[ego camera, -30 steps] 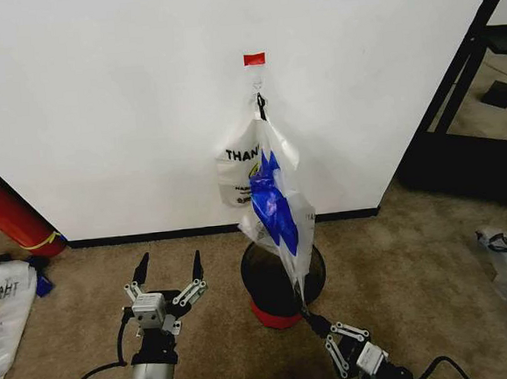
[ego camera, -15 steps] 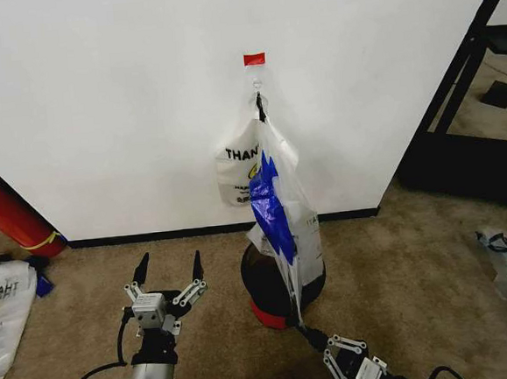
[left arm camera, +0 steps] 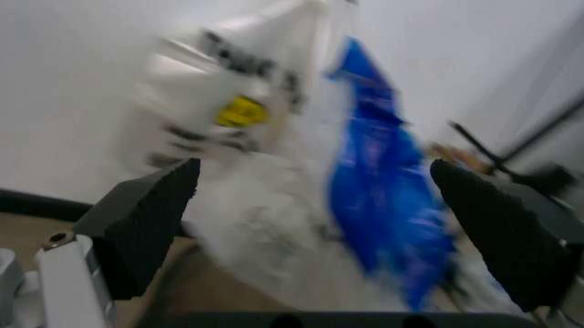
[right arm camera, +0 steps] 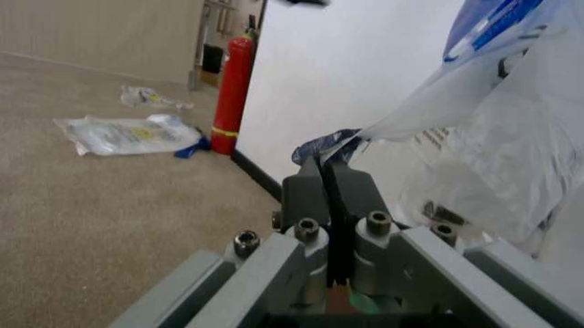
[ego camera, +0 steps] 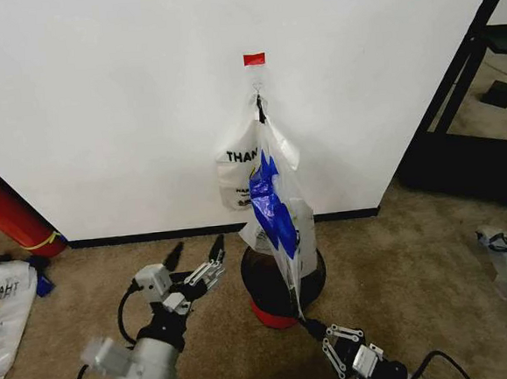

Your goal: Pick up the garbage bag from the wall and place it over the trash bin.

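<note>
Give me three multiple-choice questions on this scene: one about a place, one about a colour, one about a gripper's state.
1. Where does the small round black wire-mesh trash bin stand?
A. on the carpet under the hanging bags
B. beside the fire extinguisher
C. on a shelf

2. What colour are the side panels of the thin translucent garbage bag?
A. green
B. blue
C. red

3. How is the right gripper?
A. open, empty
B. shut on the garbage bag
C. shut on the bin's rim

Answers: A, it sits directly below the hook; B, blue folds show; B, its fingers pinch the bag's lower end.
</note>
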